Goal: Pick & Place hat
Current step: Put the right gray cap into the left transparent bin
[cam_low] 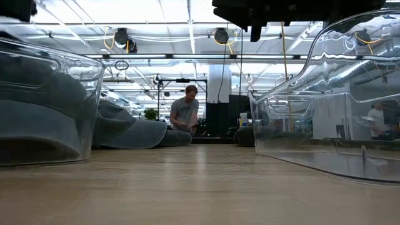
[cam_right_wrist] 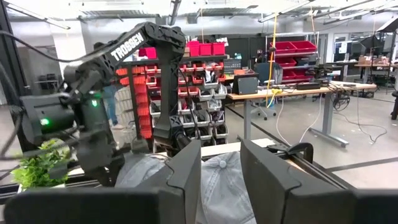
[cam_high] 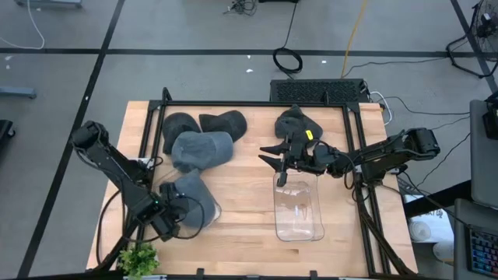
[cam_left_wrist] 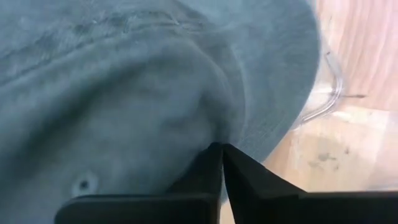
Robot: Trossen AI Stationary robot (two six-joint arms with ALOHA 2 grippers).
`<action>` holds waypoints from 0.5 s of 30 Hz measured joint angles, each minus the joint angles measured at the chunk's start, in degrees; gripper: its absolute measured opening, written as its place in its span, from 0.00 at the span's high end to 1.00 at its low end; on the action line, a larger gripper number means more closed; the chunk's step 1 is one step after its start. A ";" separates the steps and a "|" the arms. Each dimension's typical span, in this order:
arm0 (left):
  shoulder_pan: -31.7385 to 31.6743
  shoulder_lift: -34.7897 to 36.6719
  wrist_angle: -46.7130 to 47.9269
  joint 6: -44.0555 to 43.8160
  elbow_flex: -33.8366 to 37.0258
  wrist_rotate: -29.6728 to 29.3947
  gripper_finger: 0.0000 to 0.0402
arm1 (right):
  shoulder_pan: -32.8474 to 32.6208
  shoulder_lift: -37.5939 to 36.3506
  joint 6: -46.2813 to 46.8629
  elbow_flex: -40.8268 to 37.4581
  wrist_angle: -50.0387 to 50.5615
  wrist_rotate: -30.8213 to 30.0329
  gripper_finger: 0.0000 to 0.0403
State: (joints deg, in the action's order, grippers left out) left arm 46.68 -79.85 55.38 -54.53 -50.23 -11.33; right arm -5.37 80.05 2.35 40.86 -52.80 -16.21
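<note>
- The left gripper (cam_high: pixel 177 215) is reaching down at the near-left of the wooden surface (cam_high: pixel 241 194), its jaws pinched closed on the grey fabric of a hat (cam_high: pixel 189 201); the left wrist view is showing the two dark tips meeting in a fold of the cloth (cam_left_wrist: pixel 219 155).
- That hat is sitting inside the left clear bin (cam_high: pixel 204 208), so the placing of this one is looking close to done, with the release and withdrawal remaining, or it is being adjusted there; I cannot tell which.
- Three more hats are lying at the far-left of the surface: a light grey hat (cam_high: pixel 202 149) and two darker hats (cam_high: pixel 222 122) behind it.
- The right gripper (cam_high: pixel 282 162) is hovering over the far end of the right clear bin (cam_high: pixel 299 210), its jaws standing partly apart and carrying nothing; that bin is looking empty.
- A dark hat (cam_high: pixel 297 123) is lying just beyond it, probably the right arm's next pick.
- Readable writing: "TROSSEN" is showing in white on the left arm (cam_right_wrist: pixel 130 48) in the right wrist view; nothing else is legible.
</note>
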 joint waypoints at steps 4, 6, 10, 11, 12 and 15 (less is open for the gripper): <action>-1.16 -0.07 -3.07 1.45 3.32 3.16 0.98 | 0.00 0.00 0.15 0.00 0.37 0.01 0.75; -1.30 -0.04 -1.81 0.78 2.98 3.64 0.98 | 0.01 0.00 0.51 0.00 0.39 0.02 0.75; -1.07 -0.08 3.55 0.42 -0.94 4.12 0.99 | 0.00 0.00 0.68 0.00 0.44 0.02 0.75; -0.95 -0.07 5.37 0.43 -2.16 3.85 0.99 | 0.00 0.00 0.66 0.00 0.48 0.02 0.75; -0.84 -0.07 7.15 0.49 -3.32 3.52 0.99 | 0.02 0.00 0.68 0.00 0.52 0.02 0.75; -0.75 -0.07 11.84 0.45 -6.94 1.30 0.99 | 0.00 0.00 0.68 0.00 0.95 0.02 0.75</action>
State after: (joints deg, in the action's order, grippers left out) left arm 45.93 -79.92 67.22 -54.08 -57.17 -10.03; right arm -5.37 80.05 3.03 40.86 -51.85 -16.19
